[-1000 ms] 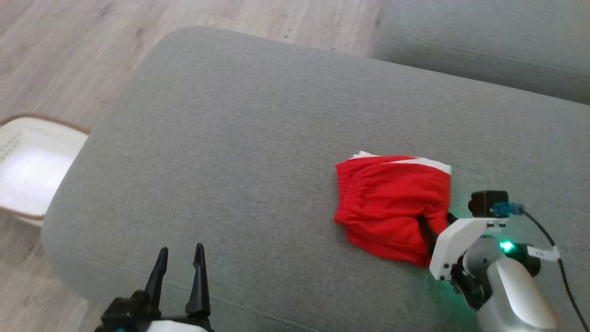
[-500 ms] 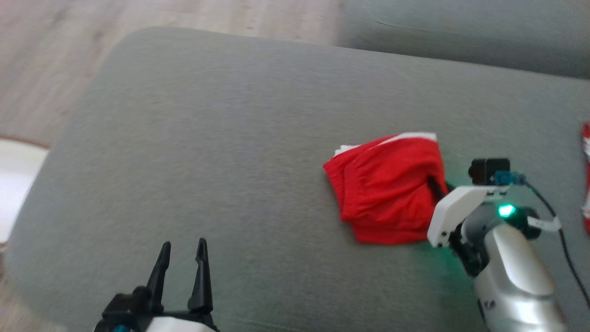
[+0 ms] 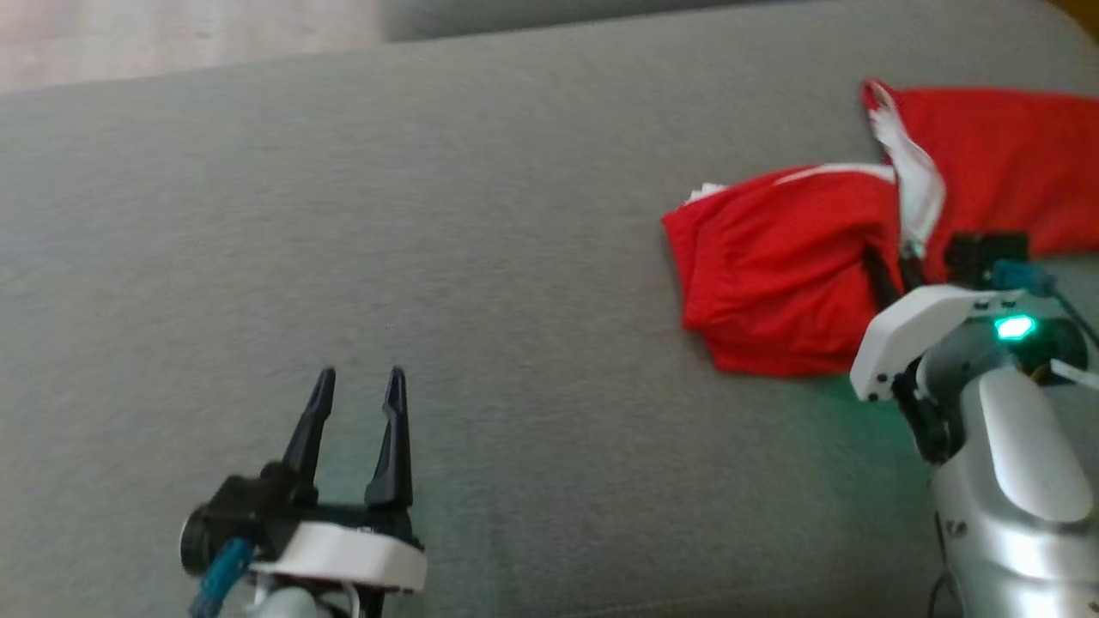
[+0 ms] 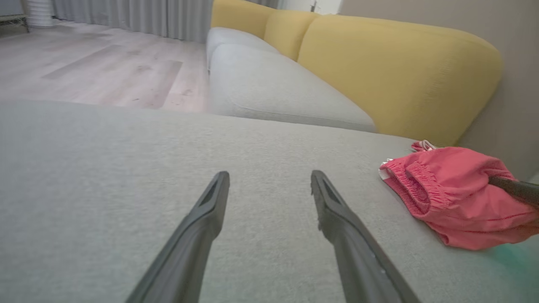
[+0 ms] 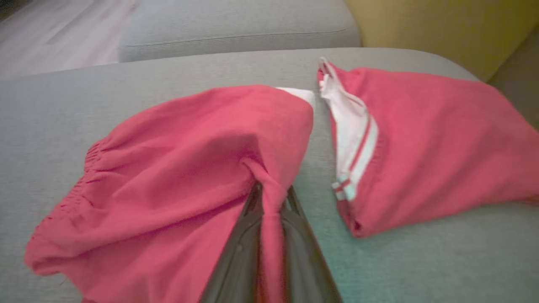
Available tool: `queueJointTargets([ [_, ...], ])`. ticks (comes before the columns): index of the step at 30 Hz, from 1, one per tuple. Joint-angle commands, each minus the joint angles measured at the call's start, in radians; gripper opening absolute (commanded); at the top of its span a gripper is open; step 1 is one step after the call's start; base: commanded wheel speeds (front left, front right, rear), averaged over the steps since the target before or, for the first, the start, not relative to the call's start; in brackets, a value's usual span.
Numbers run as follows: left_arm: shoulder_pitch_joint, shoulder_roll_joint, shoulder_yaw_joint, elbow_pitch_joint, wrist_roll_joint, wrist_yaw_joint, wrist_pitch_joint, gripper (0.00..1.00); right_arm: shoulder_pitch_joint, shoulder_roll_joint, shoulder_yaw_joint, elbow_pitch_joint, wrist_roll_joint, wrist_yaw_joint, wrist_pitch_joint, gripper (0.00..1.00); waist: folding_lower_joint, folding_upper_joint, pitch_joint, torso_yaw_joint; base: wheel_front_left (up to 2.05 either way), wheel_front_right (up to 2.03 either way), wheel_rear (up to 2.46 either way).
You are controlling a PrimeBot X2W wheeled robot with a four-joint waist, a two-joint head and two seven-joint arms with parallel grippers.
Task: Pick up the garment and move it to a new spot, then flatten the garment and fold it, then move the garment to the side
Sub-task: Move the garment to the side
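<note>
Right gripper [image 5: 271, 191]: two dark fingers pinched together on a tuck of the red garment [image 5: 181, 160], cloth bunching up between them. The bundle lies folded on the grey cushion [image 3: 429, 215], just beside a second red piece [image 3: 1013, 146] with white striping. Left gripper [image 3: 361, 378] hovers well apart, fingers spread, holding nothing.

This looks like light, limp cloth, no stiffness at all. From a single pinch I'd expect the layers to sag and slide open. A bite through every layer near the gathered waistband [image 4: 406, 179], the thickest edge, seems the safer hold.
</note>
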Motion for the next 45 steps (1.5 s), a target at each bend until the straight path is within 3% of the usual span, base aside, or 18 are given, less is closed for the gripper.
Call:
queueJointTargets([
  [1, -0.047, 0.008, 0.027, -0.028, 0.011, -0.001, 0.000, 1.00, -0.060, -0.006, 0.015, -0.047, -0.001, 0.003, -0.002, 0.00, -0.0001, 0.0000, 0.065, -0.076, 0.00, 0.00, 0.00],
  [6, -0.080, 0.010, 0.021, -0.020, 0.019, -0.006, 0.011, 1.00, -0.087, 0.001, 0.008, -0.059, -0.001, 0.003, -0.002, 0.00, -0.0001, 0.0000, 0.093, -0.092, 0.00, 0.00, 0.00],
  [14, -0.084, 0.015, 0.028, -0.006, 0.014, -0.003, 0.009, 1.00, -0.178, -0.033, 0.009, -0.028, -0.023, 0.003, -0.003, 0.00, -0.0001, 0.0000, 0.092, -0.033, 0.00, 0.00, 0.00],
  [21, -0.075, 0.028, 0.040, -0.019, 0.012, 0.008, 0.007, 1.00, -0.292, -0.155, -0.001, 0.022, -0.028, 0.003, 0.045, 0.00, -0.0001, 0.0000, 0.111, 0.027, 0.00, 0.00, 0.00],
  [29, -0.074, 0.039, 0.041, -0.040, 0.015, 0.015, 0.009, 1.00, -0.339, -0.326, -0.088, 0.047, -0.051, 0.003, 0.097, 0.00, -0.0001, 0.0000, 0.146, 0.060, 0.00, 0.00, 0.00],
  [37, -0.097, 0.044, 0.031, -0.051, 0.027, 0.016, 0.023, 1.00, -0.353, -0.373, -0.149, 0.099, -0.118, 0.003, 0.078, 0.00, -0.0001, 0.0000, 0.192, 0.059, 0.00, 0.00, 0.00],
  [38, -0.101, 0.045, 0.030, -0.052, 0.028, 0.017, 0.024, 1.00, -0.357, -0.373, -0.158, 0.110, -0.137, 0.003, 0.060, 0.45, -0.0001, 0.0000, 0.195, 0.058, 0.00, 0.00, 0.00],
  [39, -0.104, 0.045, 0.028, -0.053, 0.029, 0.017, 0.026, 1.00, -0.362, -0.372, -0.173, 0.116, -0.163, 0.003, 0.035, 1.00, -0.0001, 0.0000, 0.198, 0.057, 0.00, 0.00, 0.00],
  [45, -0.111, 0.047, 0.023, -0.053, 0.032, 0.022, 0.036, 1.00, -0.384, -0.320, -0.212, 0.164, -0.255, 0.003, -0.053, 1.00, -0.0001, 0.0000, 0.189, 0.048, 0.00, 0.00, 0.00],
])
